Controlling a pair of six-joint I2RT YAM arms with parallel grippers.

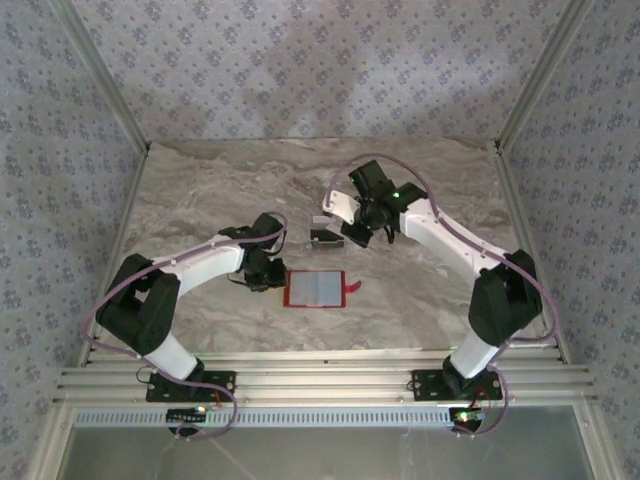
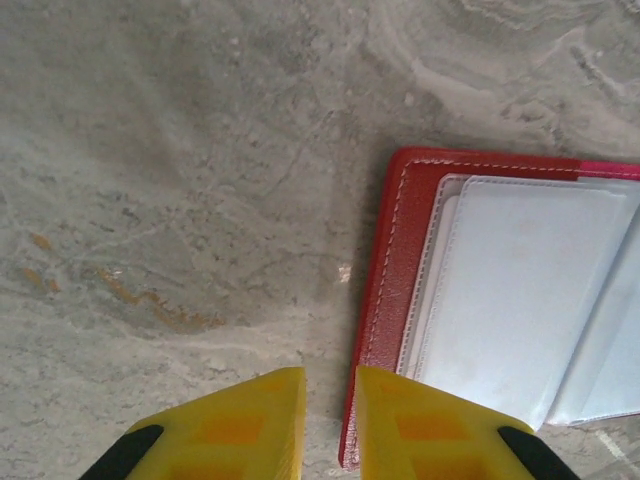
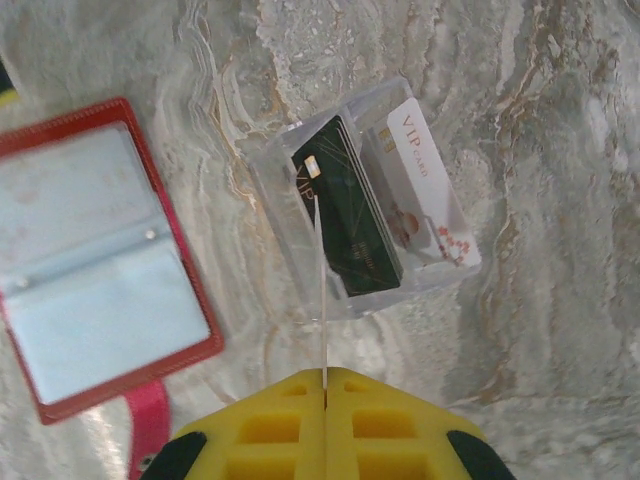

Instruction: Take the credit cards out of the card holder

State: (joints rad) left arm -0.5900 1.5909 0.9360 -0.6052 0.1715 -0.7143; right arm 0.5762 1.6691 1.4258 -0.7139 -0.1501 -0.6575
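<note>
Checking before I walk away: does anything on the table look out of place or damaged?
Nothing looks damaged or spilled. The card holder lies open flat; the dark card and white VIP card lean slanted inside the clear box.

This is a purpose-built robot test booth, not a lived-in room. A grey marble-patterned tabletop (image 1: 200,190) fills the centre of the top view. Pale blue-grey wall panels printed with small flower motifs (image 1: 320,70) box it in left, right and above. Ribbed silver aluminium rails (image 1: 320,385) along the bottom carry two white-and-black robot arms (image 1: 200,265).

Marble table (image 1: 200,190) w/ open red card holder (image 1: 315,288), clear box (image 3: 272,165).
</note>
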